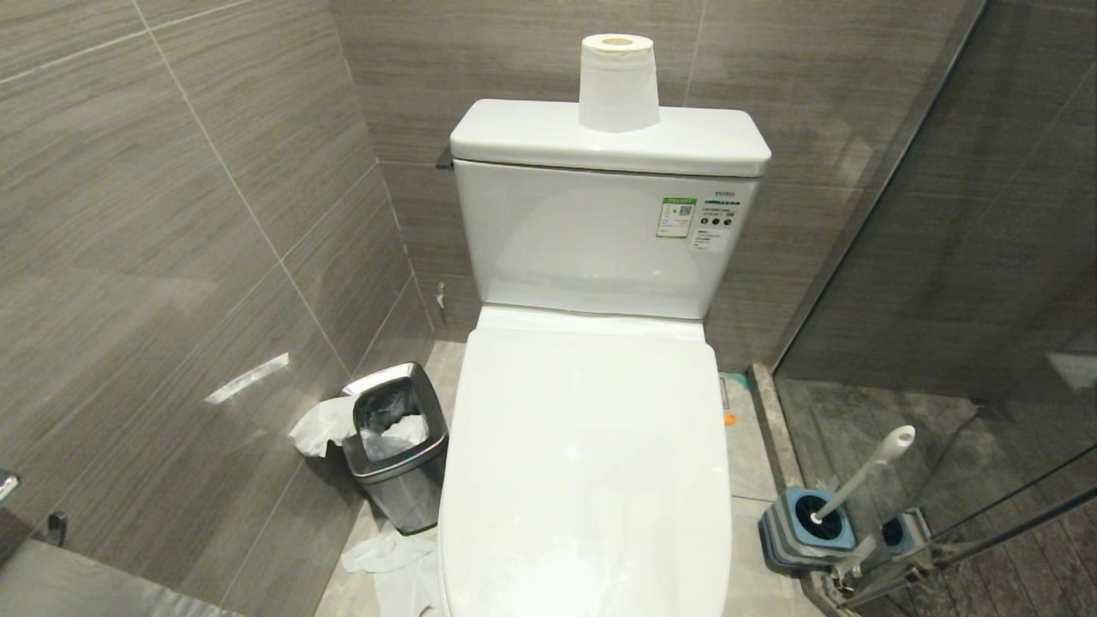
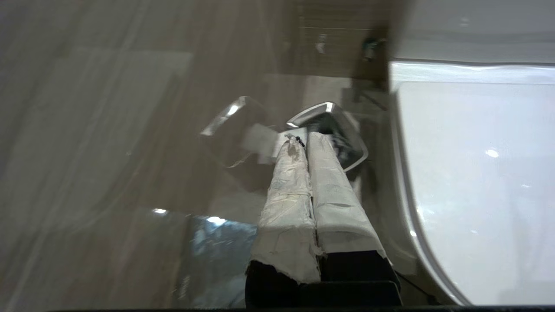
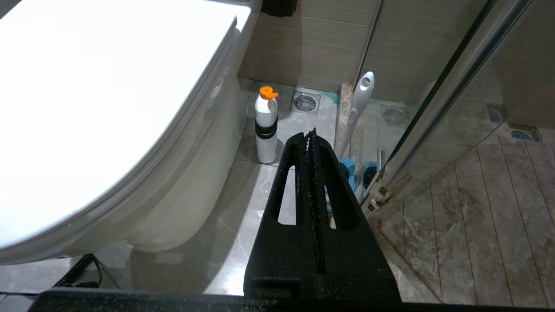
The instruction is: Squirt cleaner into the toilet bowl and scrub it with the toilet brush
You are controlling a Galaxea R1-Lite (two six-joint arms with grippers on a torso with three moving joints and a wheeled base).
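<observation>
Left pincer [image 2: 303,141] and right pincer [image 3: 311,134] both pressed closed, holding nothing.

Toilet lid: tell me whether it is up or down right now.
Down. In the head view the white lid lies flat over the toilet bowl, hiding the basin completely; the tank behind it is fully exposed.

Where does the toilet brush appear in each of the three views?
Head view: toilet brush at lower right, leaning in its holder by the glass.
Left wrist view: not in it.
Right wrist view: its handle stands just beyond the shut right pincer.
Shared landmark: the closed white toilet lid.
</observation>
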